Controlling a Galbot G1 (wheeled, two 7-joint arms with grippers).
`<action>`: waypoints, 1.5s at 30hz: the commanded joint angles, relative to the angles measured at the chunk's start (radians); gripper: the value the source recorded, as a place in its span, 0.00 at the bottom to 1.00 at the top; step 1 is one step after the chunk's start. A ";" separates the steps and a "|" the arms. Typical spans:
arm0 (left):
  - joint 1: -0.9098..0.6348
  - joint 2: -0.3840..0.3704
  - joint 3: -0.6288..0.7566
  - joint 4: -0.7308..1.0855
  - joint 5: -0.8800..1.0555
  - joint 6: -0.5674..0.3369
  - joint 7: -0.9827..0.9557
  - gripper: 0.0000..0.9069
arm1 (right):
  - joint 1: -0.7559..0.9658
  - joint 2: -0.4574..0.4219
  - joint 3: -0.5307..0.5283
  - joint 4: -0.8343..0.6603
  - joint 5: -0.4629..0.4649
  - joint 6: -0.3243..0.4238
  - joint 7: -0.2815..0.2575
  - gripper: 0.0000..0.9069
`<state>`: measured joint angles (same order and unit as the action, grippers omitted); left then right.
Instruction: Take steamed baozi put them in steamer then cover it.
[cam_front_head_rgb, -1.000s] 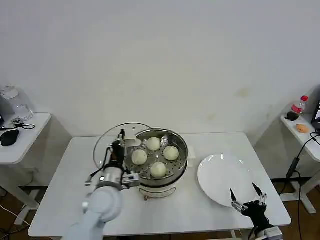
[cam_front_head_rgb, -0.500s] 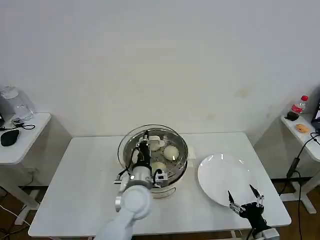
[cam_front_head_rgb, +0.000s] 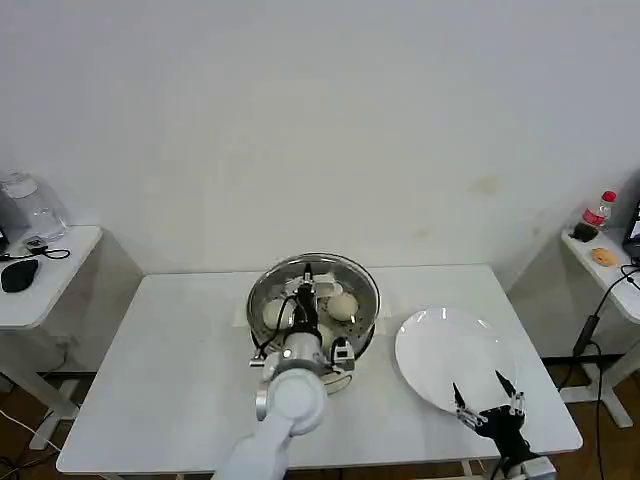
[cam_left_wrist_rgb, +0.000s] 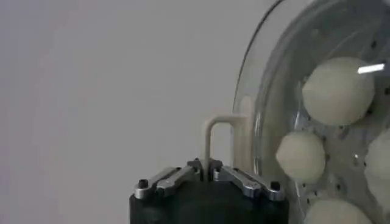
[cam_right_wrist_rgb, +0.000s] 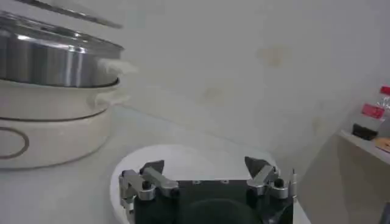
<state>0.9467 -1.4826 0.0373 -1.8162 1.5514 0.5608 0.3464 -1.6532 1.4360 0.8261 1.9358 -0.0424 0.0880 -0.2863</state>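
Lid over the steamer (cam_front_head_rgb: 313, 305)

Left gripper (cam_left_wrist_rgb: 205, 170) clamped on the lid's handle (cam_left_wrist_rgb: 218, 131), buns (cam_left_wrist_rgb: 337, 91) beneath; right gripper (cam_right_wrist_rgb: 204, 173) idle, fingers apart above the plate (cam_front_head_rgb: 450, 358).

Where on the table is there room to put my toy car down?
The table is bare on the robot's left of the steamer, and along the back edge behind the plate. The middle is crowded: the left gripper holds the glass lid over the steamer. The right gripper hangs open by the plate's front rim.
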 joint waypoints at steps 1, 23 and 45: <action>-0.006 -0.027 0.002 0.043 0.021 -0.002 -0.003 0.00 | -0.001 -0.004 0.001 -0.002 0.008 -0.001 -0.003 1.00; -0.009 -0.021 -0.032 0.076 -0.004 -0.013 -0.017 0.00 | -0.009 0.000 -0.003 -0.005 0.004 0.005 -0.006 1.00; 0.111 0.047 -0.030 -0.167 -0.074 -0.007 -0.021 1.00 | -0.012 0.003 -0.014 -0.004 -0.004 0.004 -0.006 1.00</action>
<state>0.9833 -1.4827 0.0046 -1.8247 1.5119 0.5549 0.3274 -1.6649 1.4383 0.8125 1.9313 -0.0461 0.0921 -0.2926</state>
